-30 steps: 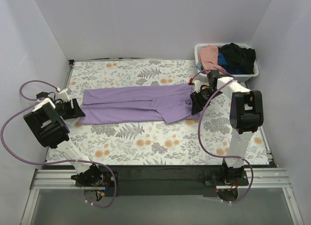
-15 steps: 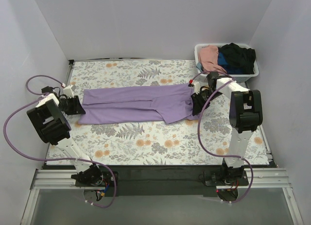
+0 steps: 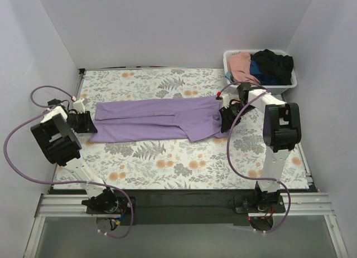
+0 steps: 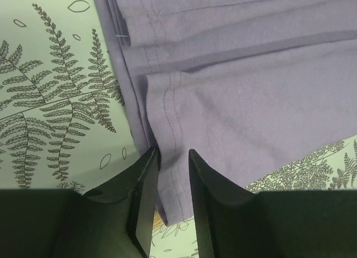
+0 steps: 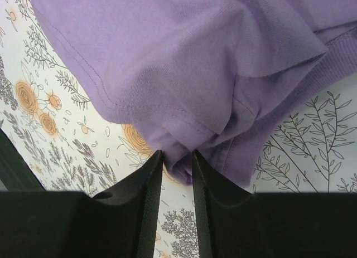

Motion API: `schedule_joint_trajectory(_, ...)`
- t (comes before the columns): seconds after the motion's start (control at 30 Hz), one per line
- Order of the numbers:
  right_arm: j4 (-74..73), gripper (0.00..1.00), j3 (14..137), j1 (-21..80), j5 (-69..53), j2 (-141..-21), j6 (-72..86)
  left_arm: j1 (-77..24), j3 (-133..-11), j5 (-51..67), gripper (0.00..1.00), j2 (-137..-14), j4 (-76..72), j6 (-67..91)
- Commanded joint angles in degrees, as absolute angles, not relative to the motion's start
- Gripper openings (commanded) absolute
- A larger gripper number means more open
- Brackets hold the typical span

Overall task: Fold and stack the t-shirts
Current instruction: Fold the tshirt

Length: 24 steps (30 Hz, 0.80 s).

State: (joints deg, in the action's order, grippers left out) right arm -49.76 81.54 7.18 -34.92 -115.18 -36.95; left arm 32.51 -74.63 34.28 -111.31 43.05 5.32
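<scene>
A long lavender t-shirt point(image 3: 156, 120) lies folded lengthwise across the floral tabletop point(image 3: 167, 163). My left gripper point(image 3: 91, 123) is at its left end, jaws drawn in on the stitched hem. In the left wrist view the left gripper point(image 4: 173, 155) has its fingers still apart around the edge of the shirt point(image 4: 240, 102). My right gripper point(image 3: 223, 120) is at the shirt's right end. In the right wrist view the right gripper point(image 5: 177, 155) is closing on a bunched sleeve edge of the shirt point(image 5: 184, 57). Pink point(image 3: 241, 64), blue point(image 3: 257, 68) and black point(image 3: 274, 63) t-shirts fill the basket.
A white slatted basket point(image 3: 290, 82) stands at the back right corner, just behind the right arm. White walls close the table in on the left, back and right. Purple cables loop beside both arms.
Both grippers have narrowed from open to part open at the ends of the lavender shirt. The left arm shifted slightly toward the shirt's left hem; the shirt itself still lies flat.
</scene>
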Motion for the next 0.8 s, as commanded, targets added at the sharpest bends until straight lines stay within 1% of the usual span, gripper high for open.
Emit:
schedule_joint_trajectory(0.0,-51.4,0.33,81.1,7.2,-36.1,-115.4,-38.1,32.5,-74.3,33.9,0.27,-108.9,43.9,4.7)
schedule_joint_trajectory(0.03,-51.5,0.33,81.1,7.2,-36.1,-115.4,-38.1,32.5,-74.4,33.9,0.27,-109.1,44.1,4.7)
schedule_joint_trajectory(0.07,-51.5,0.27,81.0,7.2,-36.1,-115.5,-38.1,32.5,-74.4,34.1,0.18,-109.1,44.2,4.7)
schedule_joint_trajectory(0.13,-51.6,0.22,80.9,7.2,-36.2,-115.4,-38.2,32.4,-74.6,34.3,0.11,-108.9,44.2,4.6)
schedule_joint_trajectory(0.17,-51.7,0.14,80.9,7.2,-36.1,-115.4,-38.4,32.5,-74.8,34.4,0.03,-108.6,44.7,4.6)
schedule_joint_trajectory(0.2,-51.8,0.09,80.9,7.2,-36.1,-115.3,-38.3,32.5,-75.1,34.5,0.0,-108.5,45.2,4.6)
schedule_joint_trajectory(0.23,-51.9,0.04,80.9,7.1,-35.9,-115.3,-38.4,32.5,-75.8,34.3,0.0,-108.3,45.6,4.6)
schedule_joint_trajectory(0.27,-51.9,0.01,80.9,7.2,-35.8,-115.1,-38.3,32.6,-76.2,34.2,0.0,-108.1,46.6,4.5)
schedule_joint_trajectory(0.5,-51.9,0.01,81.7,6.3,-32.9,-113.7,-36.7,34.6,-80.8,30.2,0.0,-107.9,51.9,2.7)
schedule_joint_trajectory(0.63,-52.0,0.01,82.0,6.2,-31.6,-113.3,-36.7,35.5,-80.3,28.0,0.0,-108.7,50.8,2.4)
schedule_joint_trajectory(0.77,-52.3,0.01,82.3,6.2,-32.1,-114.3,-36.4,35.4,-79.0,29.2,0.0,-110.4,48.7,4.1)
